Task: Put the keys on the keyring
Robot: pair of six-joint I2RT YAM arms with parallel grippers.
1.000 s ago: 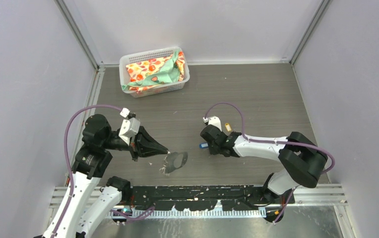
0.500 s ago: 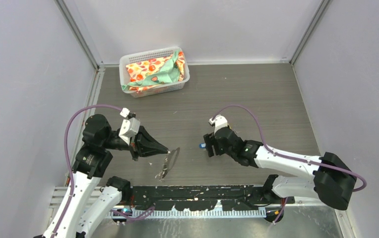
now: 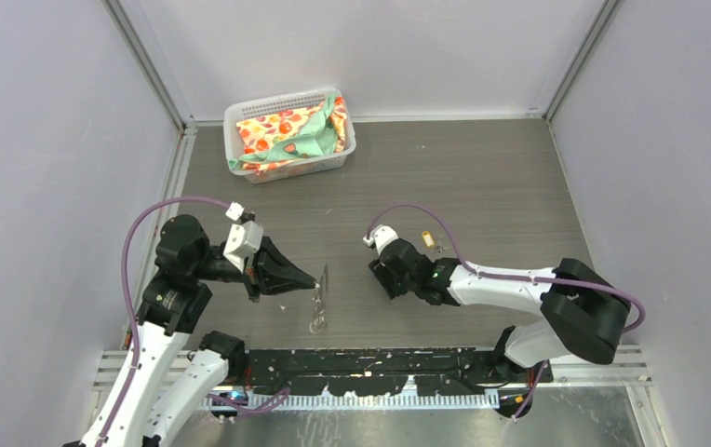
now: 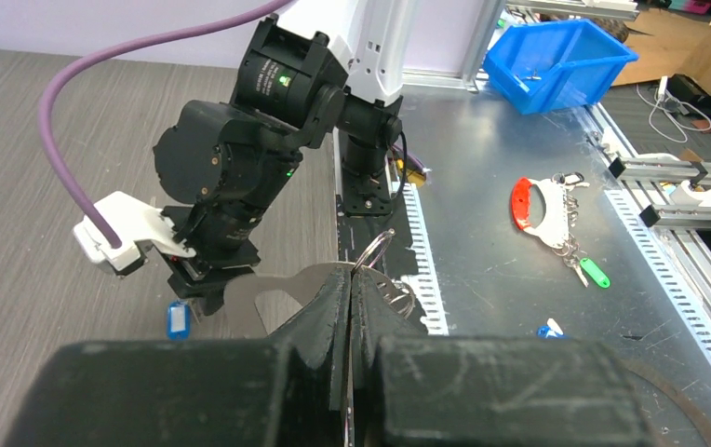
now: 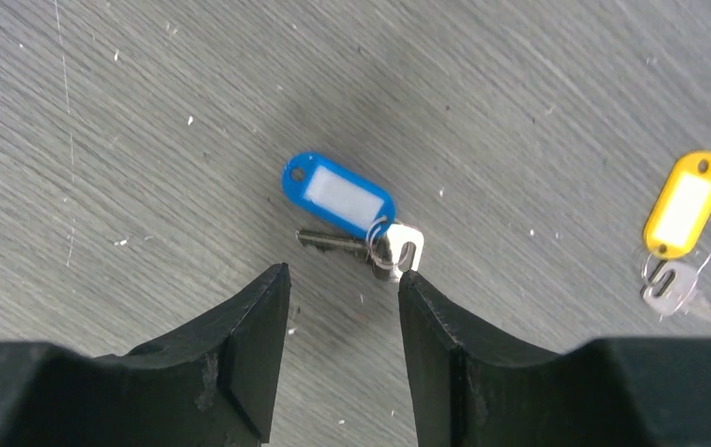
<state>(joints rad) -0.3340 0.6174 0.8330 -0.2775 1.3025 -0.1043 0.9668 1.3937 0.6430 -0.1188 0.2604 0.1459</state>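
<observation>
Grey wood-grain bench (image 3: 482,177) carries the work, with walls on three sides. Left gripper (image 3: 312,279), over the near-left part of the bench, is pinched tight on the keyring (image 3: 322,277). The top view catches that pale metal plate edge-on, with small wire rings (image 3: 316,323) trailing from it toward the near edge. From the left wrist the fingers (image 4: 328,307) meet with no gap over the plate's rim. Its oval hole shows to their left, and one ring stands up just past the tips. Whether the plate touches the bench I cannot tell

Right gripper (image 5: 342,282) hangs low over the blue key (image 5: 338,197), near the middle of the bench and well apart from the keyring. Its jaws stand partly apart with nothing between them. The key lies flat just beyond the tips, its metal head close to the right-hand finger. From above, the gripper's body hides this key. Yellow key (image 5: 685,207) lies flat to the right of the blue one, apart from it and just beside the right arm (image 3: 491,277)

White basket (image 3: 282,99) in the far-left corner holds a patterned cloth (image 3: 291,130), well away from both arms. Purple cables (image 3: 161,207) loop over each arm. Past the near edge, the left wrist shows a metal shelf (image 4: 482,233) bearing a red-and-white holder (image 4: 533,203) with more keys, a green tag (image 4: 594,272) and a blue bin (image 4: 561,51)
</observation>
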